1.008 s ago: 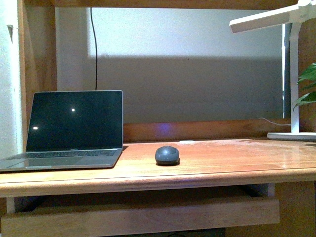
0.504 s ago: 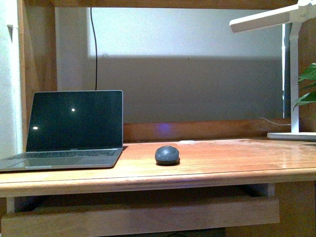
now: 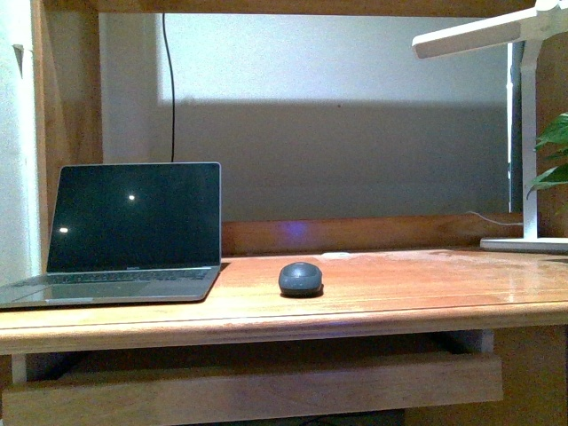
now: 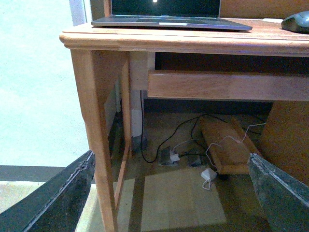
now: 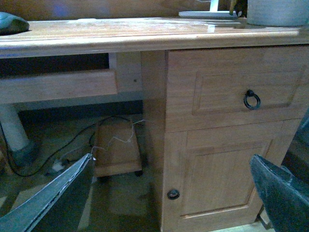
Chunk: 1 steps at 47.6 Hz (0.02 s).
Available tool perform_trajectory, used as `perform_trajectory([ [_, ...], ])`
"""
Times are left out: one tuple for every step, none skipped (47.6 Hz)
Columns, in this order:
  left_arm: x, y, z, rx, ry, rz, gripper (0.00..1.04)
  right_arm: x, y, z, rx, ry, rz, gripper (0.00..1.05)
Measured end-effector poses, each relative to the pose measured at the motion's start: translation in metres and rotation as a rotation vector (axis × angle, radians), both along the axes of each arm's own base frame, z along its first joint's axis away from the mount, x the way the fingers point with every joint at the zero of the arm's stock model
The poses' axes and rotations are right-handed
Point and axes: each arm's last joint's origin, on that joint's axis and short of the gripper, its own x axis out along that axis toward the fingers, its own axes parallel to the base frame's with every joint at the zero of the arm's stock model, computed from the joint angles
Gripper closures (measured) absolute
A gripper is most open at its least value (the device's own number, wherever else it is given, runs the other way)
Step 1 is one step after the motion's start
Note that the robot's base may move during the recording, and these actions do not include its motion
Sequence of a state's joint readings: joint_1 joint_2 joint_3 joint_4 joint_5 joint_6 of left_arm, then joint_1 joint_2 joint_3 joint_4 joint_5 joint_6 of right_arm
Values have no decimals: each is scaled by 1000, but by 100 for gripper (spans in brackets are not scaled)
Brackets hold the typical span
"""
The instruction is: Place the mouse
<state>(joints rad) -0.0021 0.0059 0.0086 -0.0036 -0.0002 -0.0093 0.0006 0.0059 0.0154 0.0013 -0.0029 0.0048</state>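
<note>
Grey mouse (image 3: 301, 278) beside laptop (image 3: 124, 232), no legible writing

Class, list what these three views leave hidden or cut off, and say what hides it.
- Mouse: whole only in front view; both wrist views crop it at the frame edge.
- Lamp: head and base cut by the front frame.
- Plant: a few leaves only.
- Left gripper and right gripper: fingertips out of frame.

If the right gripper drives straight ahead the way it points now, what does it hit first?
Most likely the desk's cabinet front, about at the lower door below the ring-pull drawer. The right gripper is open, below desktop height; the mouse sits higher, well off that line. Depth is unclear.
</note>
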Motion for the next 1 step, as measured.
perform_trajectory([
  [0,0,0,0,0,0,8,0,0,0,0,0,0,7],
])
